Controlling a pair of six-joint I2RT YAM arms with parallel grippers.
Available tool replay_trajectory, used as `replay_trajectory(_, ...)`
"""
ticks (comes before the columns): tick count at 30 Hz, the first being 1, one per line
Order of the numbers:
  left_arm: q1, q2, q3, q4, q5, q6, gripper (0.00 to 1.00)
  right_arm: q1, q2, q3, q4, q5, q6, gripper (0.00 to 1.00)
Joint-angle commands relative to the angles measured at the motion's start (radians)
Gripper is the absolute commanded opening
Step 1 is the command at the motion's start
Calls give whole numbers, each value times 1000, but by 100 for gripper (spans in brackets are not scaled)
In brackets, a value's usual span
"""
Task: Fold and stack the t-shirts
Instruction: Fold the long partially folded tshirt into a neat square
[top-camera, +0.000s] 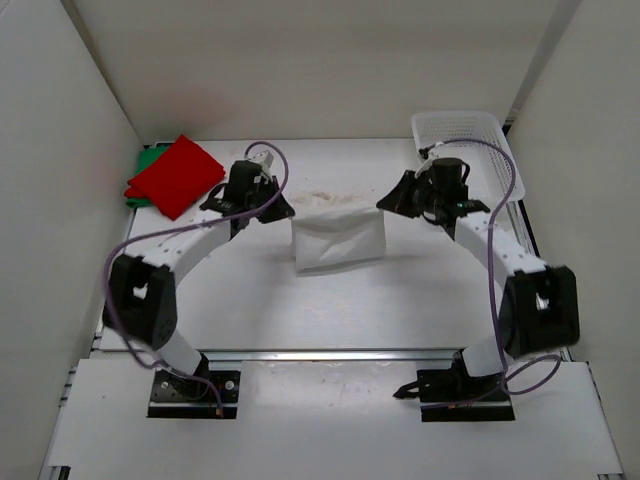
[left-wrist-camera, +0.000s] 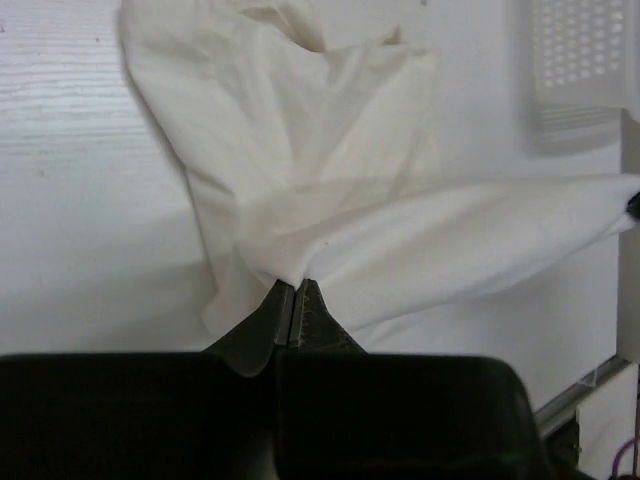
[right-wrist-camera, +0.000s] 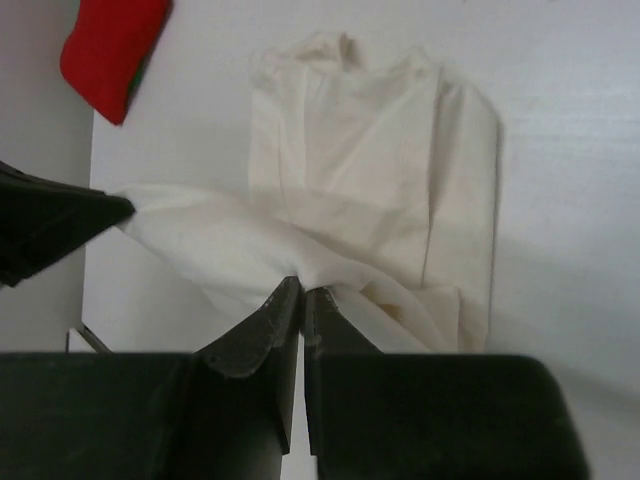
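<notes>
White table (top-camera: 250, 300): left gripper (left-wrist-camera: 296, 285), right gripper (right-wrist-camera: 303, 290) both clenched on white t-shirt (top-camera: 338, 242) edge, cloth spanning between them; red t-shirt (top-camera: 177, 175) lies left of left gripper.

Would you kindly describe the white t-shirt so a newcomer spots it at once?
Find the middle of the white table. The white cloth t-shirt lies there, pinched by both jaws; the red cloth t-shirt and green cloth t-shirt sit stacked far left.
</notes>
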Motion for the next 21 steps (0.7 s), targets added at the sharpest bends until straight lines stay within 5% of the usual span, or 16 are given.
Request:
replay_trajectory(1,40,115,133,31,-21,15,0,-78,205,187,100,-99,10,0)
replay_trajectory(8,143,402,400,43,-34,-60,8,-91,584,633,-8,-124,3,0)
replay_trajectory(10,172,466,431,49,-44,-82,27,-99,638,670,73,-157,40,13)
replay_trajectory(12,205,503,443,82,-8,-128,46,-105,693,747,101,-215,61,37)
replay_trajectory(13,227,509,440,111,6,-155,87,-114,721,770,81,-211,66,48)
replay_trajectory(14,238,514,427,156,47,-190,99,-105,733,802,66,-208,49,48)
replay_trajectory(18,242,464,362,244,65,-211,99,-69,658,734,23,-122,-37,41)
replay_trajectory(21,138,460,370,238,52,-160,98,-29,597,601,92,-79,-23,15)
